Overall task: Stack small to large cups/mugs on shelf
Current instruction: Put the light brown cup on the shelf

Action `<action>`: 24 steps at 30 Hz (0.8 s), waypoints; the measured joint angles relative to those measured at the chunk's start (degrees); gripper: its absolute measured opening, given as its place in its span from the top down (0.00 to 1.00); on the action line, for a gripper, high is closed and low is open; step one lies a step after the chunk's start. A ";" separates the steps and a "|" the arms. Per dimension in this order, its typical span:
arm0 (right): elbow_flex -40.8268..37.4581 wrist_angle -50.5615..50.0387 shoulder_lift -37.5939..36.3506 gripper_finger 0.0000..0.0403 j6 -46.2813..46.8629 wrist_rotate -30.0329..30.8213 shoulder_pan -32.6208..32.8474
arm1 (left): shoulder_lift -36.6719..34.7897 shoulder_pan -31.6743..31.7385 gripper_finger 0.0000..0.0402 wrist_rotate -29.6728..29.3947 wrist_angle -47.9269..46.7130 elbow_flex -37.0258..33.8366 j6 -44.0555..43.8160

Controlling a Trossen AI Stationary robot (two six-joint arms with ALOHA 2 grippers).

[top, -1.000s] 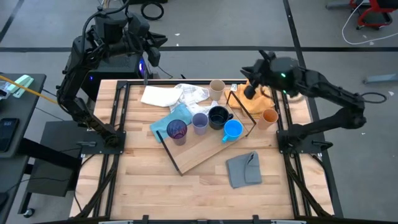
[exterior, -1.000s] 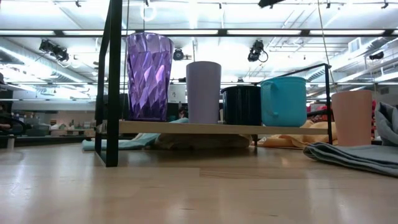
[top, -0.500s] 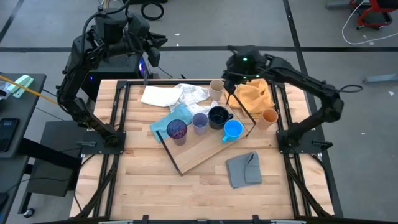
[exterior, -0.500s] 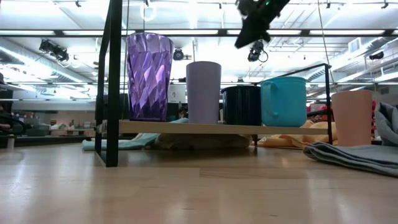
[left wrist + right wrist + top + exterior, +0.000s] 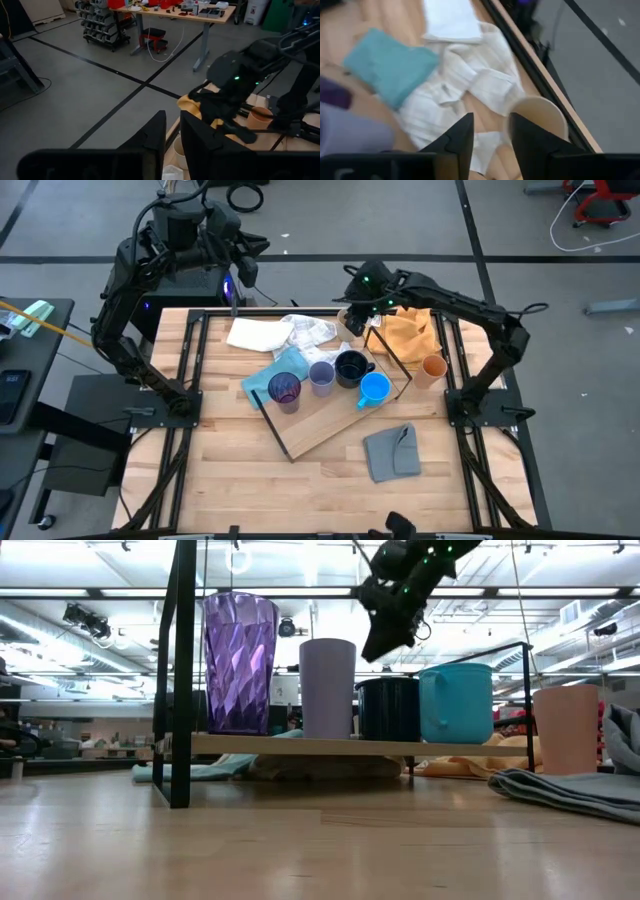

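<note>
Light wood marks both the slatted worktop (image 5: pixel 330 470) and, lying askew on it, the shelf (image 5: pixel 315 425), a flat board with thin black frame rods. Nearest the front edge lies a grey cloth square (image 5: pixel 392 452); on the shelf behind it stand four cups in a row by falling size: the dark purple tumbler (image 5: pixel 284 390), lavender cup (image 5: pixel 321 376), black mug (image 5: pixel 351 367) and bright blue mug (image 5: pixel 373 389). Off the board, the orange cup (image 5: pixel 433 367) stands near the right edge beside an orange cloth (image 5: pixel 410 332). Farther back, just beyond a crumpled white cloth (image 5: pixel 305 330), stands the beige cup (image 5: pixel 538 116), upright and not yet on the shelf. The right tool (image 5: pixel 357 313) hangs directly over this cup, its fingers (image 5: pixel 459 140) spread, one to each side of the near rim and not yet touching it. The step in hand appears to be grasping the beige cup; it is best done by descending straight, so that one finger enters the mouth and the other passes outside the wall, closing only once well below the rim, and avoiding the cloth and the shelf's rods. At the far left corner the left tool (image 5: pixel 171 137) waits above the floor, fingers nearly pressed together and empty.
</note>
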 joint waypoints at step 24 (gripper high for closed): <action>0.00 -1.51 6.39 0.63 6.06 1.90 -6.42 | 0.00 -0.74 0.85 0.00 0.01 0.00 1.02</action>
